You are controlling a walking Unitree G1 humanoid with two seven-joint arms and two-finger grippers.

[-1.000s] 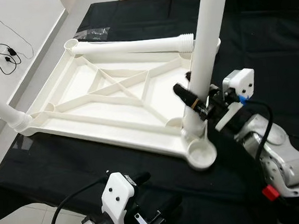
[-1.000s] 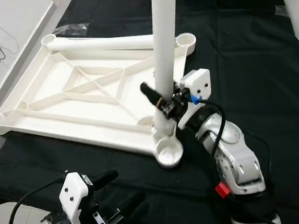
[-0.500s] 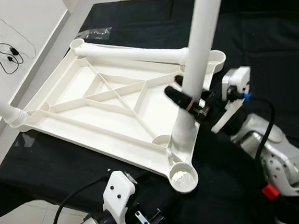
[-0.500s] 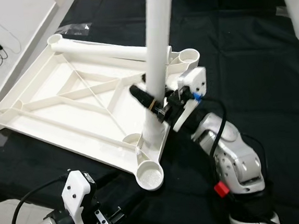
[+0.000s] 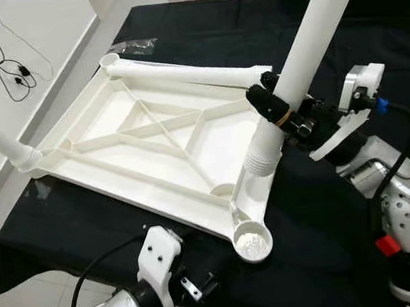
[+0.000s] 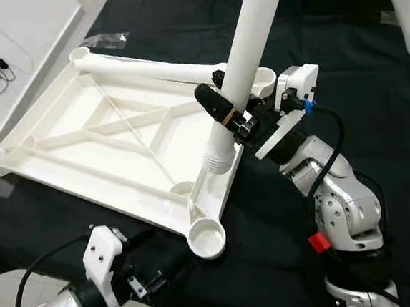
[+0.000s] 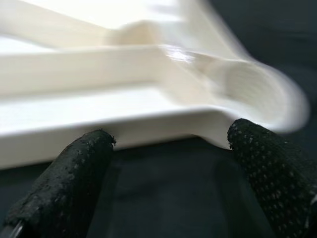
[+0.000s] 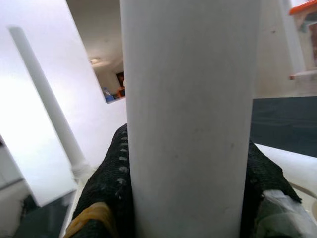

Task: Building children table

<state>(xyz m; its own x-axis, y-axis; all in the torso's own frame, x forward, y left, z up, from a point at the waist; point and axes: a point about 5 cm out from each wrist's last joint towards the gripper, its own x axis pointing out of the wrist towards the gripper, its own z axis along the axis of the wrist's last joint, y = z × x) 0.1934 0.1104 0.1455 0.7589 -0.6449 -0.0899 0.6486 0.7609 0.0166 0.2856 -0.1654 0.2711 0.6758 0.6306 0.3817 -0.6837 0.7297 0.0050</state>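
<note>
The right gripper (image 5: 282,112), clamped on the long white plastic leg tube (image 5: 298,70), has lifted it higher above the upturned white tabletop, beside the empty near corner socket (image 5: 253,241), while the left gripper (image 7: 168,163) gapes wide.

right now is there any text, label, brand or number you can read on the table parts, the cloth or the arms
None: no readable text in these views.
White tabletop, the leg clamped in the right gripper, and the black cloth: plain, unmarked.
Red tag on the right arm: too small to show any lettering.
Left gripper: bare black pads, no marks.
</note>
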